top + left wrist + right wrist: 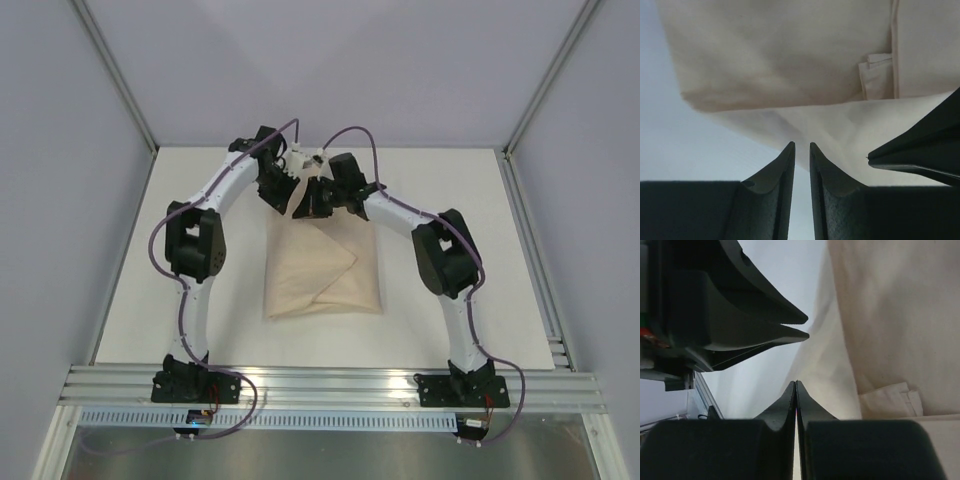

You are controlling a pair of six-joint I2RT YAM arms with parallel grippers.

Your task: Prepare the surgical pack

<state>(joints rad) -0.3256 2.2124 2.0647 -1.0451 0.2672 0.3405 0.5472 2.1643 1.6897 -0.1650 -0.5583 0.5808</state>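
Note:
The surgical pack is a beige cloth bundle (322, 278), folded into a rough rectangle in the middle of the white table. Its far flap rises to a point between my two grippers. My right gripper (316, 200) (796, 381) is shut, its tips empty above the cloth. My left gripper (288, 192) (801, 145) stands just to the left of it with a narrow gap between its fingers. The flap's edge (755, 125) lies at its tips, and the table shows through the gap. A small folded corner (875, 75) shows on the bundle's top. What is inside the bundle is hidden.
Bare white tabletop (150, 300) surrounds the cloth on all sides. An aluminium rail (330, 385) runs along the near edge by the arm bases. Grey walls and frame posts (120, 80) close in the back and sides.

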